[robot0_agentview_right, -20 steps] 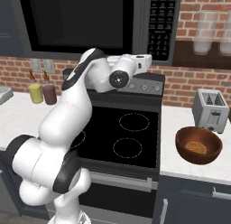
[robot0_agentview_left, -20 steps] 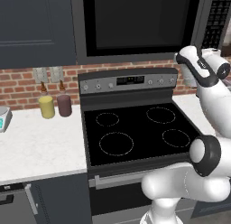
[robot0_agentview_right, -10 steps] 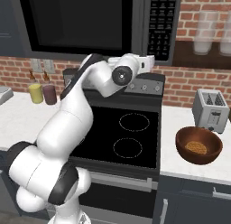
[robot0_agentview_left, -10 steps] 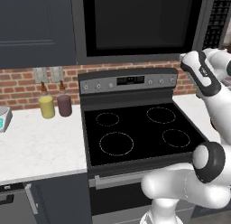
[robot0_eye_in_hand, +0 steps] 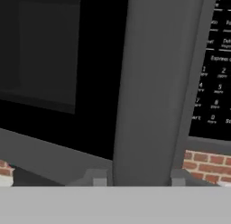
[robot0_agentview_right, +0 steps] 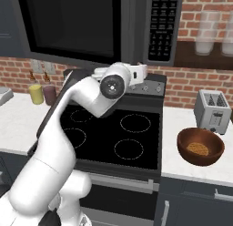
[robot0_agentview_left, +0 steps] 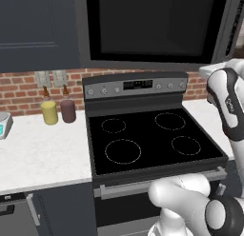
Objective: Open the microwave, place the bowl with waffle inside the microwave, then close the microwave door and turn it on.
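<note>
Left base view: the microwave (robot0_agentview_left: 157, 28) fills the upper middle and right of the frame, its door (robot0_agentview_left: 147, 25) slightly open, the black window dark. Below it, in the centre, sits the stove (robot0_agentview_left: 147, 135), four burner rings on its black top and a small lit display on the back panel, too small to read. At middle left, on the white counter (robot0_agentview_left: 43, 144), stand a yellow jar (robot0_agentview_left: 49, 112) and a dark maroon jar (robot0_agentview_left: 67, 110), just beside each other against the brick wall. The arm's white wrist shows at the right edge.

Right base view: the microwave keypad (robot0_agentview_right: 162, 24) at top centre carries rows of white lettering, too fine to read. At lower right the reddish-brown bowl (robot0_agentview_right: 200, 146) rests on the counter, holding a round golden waffle (robot0_agentview_right: 197, 149). Just behind it stands a silver two-slot toaster (robot0_agentview_right: 212, 110). The gripper's mount sits near the stove's back panel, in the upper middle; the fingers cannot be made out.

Hand view: the long bar handle (robot0_eye_in_hand: 153, 87) of the microwave door runs up the middle. The gripper (robot0_eye_in_hand: 135, 177) stands at the bottom centre, its fingers (robot0_eye_in_hand: 96, 177) parted to either side of the handle's lower end; contact cannot be told. Keypad writing at upper right: digits 1, 2, 7, 8, 0 and "Express" are legible.
</note>
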You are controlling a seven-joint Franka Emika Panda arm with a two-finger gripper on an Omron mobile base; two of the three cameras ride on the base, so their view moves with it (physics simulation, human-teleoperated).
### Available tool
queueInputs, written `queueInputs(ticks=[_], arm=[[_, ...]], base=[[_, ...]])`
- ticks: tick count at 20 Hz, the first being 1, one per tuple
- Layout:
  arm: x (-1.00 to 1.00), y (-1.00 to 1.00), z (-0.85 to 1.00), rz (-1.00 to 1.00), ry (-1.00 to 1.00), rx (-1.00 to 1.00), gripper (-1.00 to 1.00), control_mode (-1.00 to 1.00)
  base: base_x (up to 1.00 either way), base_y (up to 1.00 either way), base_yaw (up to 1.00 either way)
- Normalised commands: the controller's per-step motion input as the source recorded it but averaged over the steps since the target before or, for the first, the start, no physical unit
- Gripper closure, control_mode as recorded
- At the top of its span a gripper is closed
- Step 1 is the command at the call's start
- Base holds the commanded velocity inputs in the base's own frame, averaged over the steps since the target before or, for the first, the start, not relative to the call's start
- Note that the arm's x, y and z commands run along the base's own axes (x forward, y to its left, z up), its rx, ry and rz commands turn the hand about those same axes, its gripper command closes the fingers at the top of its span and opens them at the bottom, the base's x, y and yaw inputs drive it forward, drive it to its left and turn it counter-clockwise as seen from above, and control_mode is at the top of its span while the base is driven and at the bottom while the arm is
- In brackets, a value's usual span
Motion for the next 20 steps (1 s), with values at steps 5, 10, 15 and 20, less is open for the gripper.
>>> queueInputs(ticks=[5, 10, 15, 20], arm=[[-1.00, 0.79, 0.03, 0.04, -0.01, -0.08, 1.00, -1.00], [-1.00, 0.91, 0.35, 0.10, 0.02, -0.17, 1.00, -1.00], [-1.00, 0.92, 0.54, 0.19, 0.09, -0.26, 1.00, -1.00], [-1.00, 0.97, 0.51, 0.22, 0.09, -0.30, 1.00, -1.00]], base=[[0.00, 0.00, 0.00], [0.00, 0.00, 0.00], [0.00, 0.00, 0.00], [0.00, 0.00, 0.00]])
